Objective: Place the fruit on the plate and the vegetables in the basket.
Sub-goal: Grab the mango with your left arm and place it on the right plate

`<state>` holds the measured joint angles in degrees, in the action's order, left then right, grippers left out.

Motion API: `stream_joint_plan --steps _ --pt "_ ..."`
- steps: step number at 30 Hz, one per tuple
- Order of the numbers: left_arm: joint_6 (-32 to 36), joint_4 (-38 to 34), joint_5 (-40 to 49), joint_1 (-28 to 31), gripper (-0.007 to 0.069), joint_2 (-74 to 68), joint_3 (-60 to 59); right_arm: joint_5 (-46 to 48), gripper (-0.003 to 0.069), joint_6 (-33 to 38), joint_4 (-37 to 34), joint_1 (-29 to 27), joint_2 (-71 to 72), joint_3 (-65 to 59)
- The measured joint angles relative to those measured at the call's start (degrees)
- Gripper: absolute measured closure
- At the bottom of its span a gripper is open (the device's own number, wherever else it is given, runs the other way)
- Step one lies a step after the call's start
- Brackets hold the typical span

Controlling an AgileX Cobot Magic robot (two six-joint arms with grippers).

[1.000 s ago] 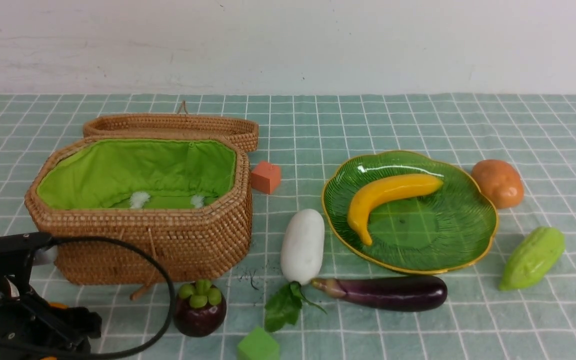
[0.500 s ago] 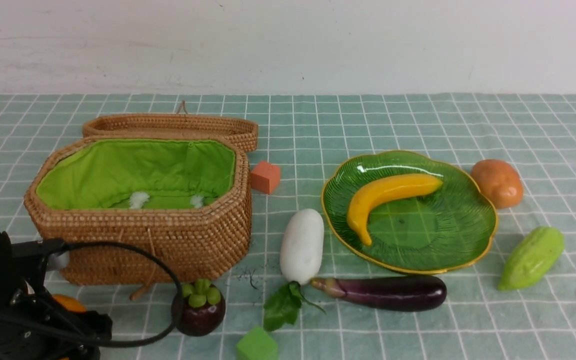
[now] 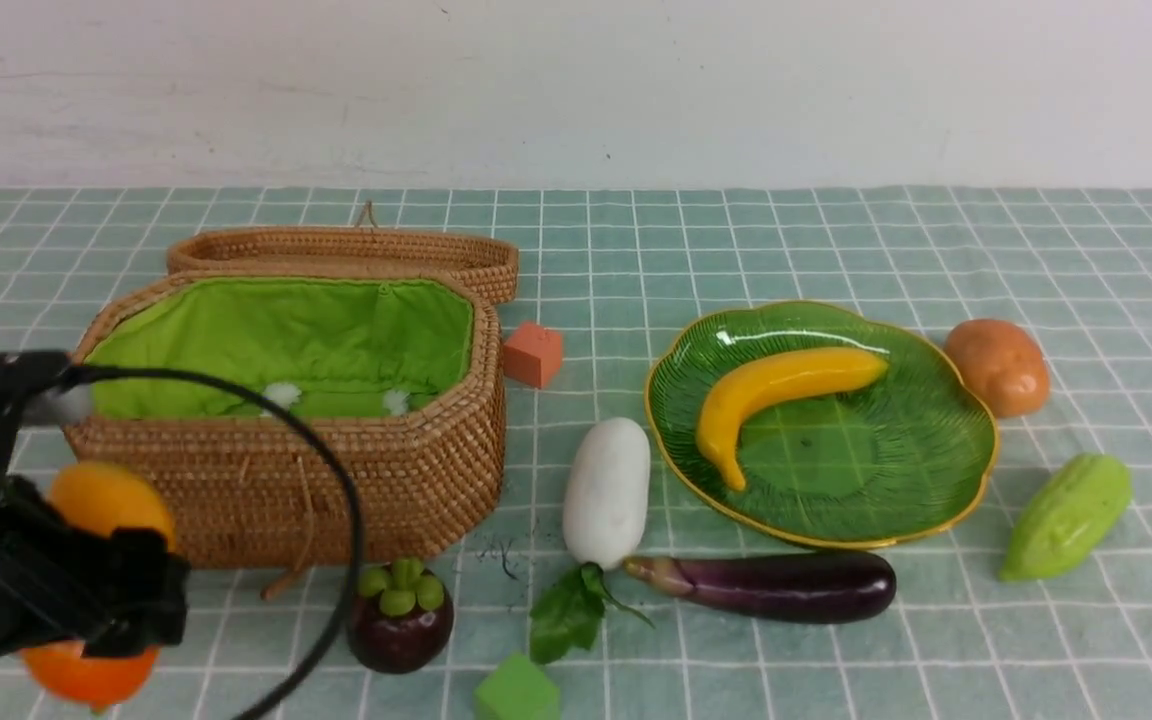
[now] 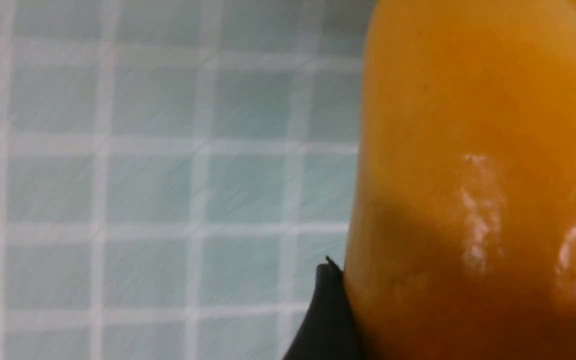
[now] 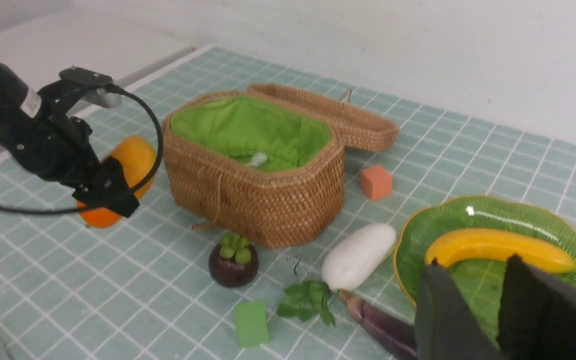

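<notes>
My left gripper [image 3: 96, 590] is shut on the orange-red mango [image 3: 108, 498] and holds it above the table, in front of the basket's [image 3: 336, 490] left end. One black finger [image 4: 325, 310] presses against the mango's side. The banana [image 3: 776, 390] lies on the green plate [image 3: 896, 470]. The mangosteen [image 3: 400, 620], white radish [image 3: 606, 490], eggplant [image 3: 786, 585], gourd [image 3: 1066, 515] and potato [image 3: 998, 367] rest on the cloth. My right gripper [image 5: 474, 265] hovers mostly closed and empty near the plate; the front view does not show it.
The basket's lid [image 3: 336, 250] lies open behind it. An orange cube [image 3: 533, 353] sits right of the basket and a green cube [image 3: 516, 692] near the front edge. A black cable [image 3: 336, 500] loops from the left arm across the basket's front.
The left arm has risen from the table's front left with the mango in its grip. The other fruit and the vegetables have stayed put.
</notes>
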<state>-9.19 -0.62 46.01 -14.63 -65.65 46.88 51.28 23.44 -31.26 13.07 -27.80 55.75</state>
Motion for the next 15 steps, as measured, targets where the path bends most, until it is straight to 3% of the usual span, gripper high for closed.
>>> stream_joint_plan --steps 1,7,11,15 --pt "0.0 0.0 0.0 0.0 0.0042 0.0 0.0 -0.2 0.0469 0.0 0.1 0.0 0.0 0.0" --pt "7.3 0.1 -1.8 -16.8 0.0042 -8.4 15.8 -0.6 0.0468 -5.7 5.8 0.0 -1.5 0.0" --pt "14.3 -0.3 -2.2 -21.6 0.0042 -21.4 28.8 1.7 0.0466 -11.2 11.6 0.0 -1.9 0.0" --pt "21.6 -5.0 -1.1 -22.8 0.0042 -35.7 42.1 5.1 0.0466 -16.0 16.3 0.0 -1.9 0.0"
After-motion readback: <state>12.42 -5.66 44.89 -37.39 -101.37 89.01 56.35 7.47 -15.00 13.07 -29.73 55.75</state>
